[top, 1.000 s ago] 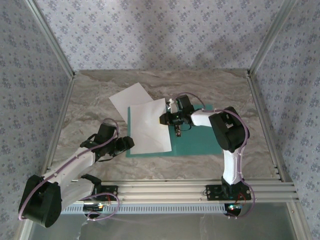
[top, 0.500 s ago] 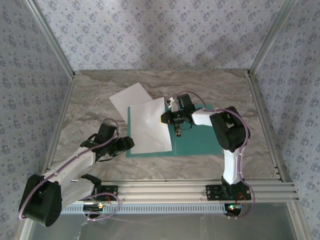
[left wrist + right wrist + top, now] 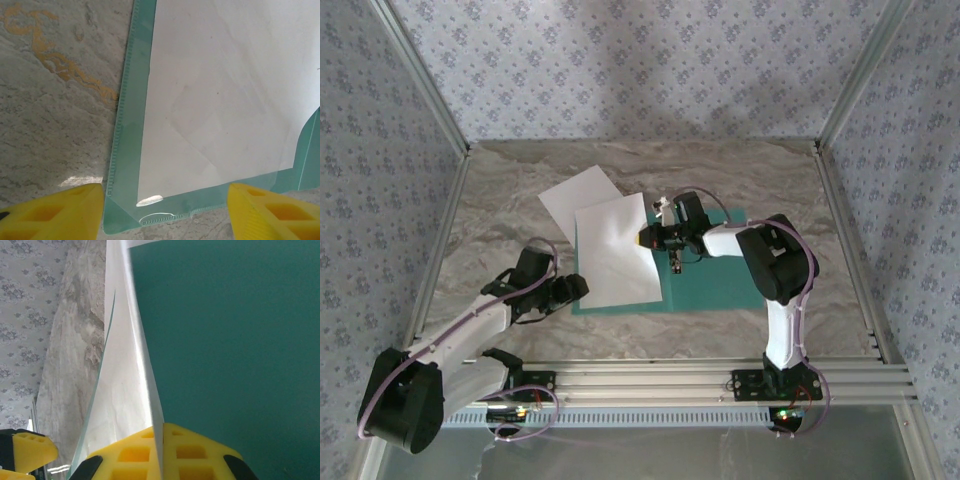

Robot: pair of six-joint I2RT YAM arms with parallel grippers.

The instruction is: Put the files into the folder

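Two files sit mid-table. One sheet (image 3: 615,255) lies on the left half of the open teal folder (image 3: 720,285), its long axis running near to far and its right edge raised off the teal. The other sheet (image 3: 578,192) lies on the marble table (image 3: 500,220) just behind it, turned at an angle, one corner under the first. Both are plain white. The right gripper (image 3: 653,238) is pinched tight on the raised edge — the paper stands between its yellow fingers (image 3: 135,455). The left gripper (image 3: 580,287) hovers at the folder's near left corner, jaws apart, holding nothing.
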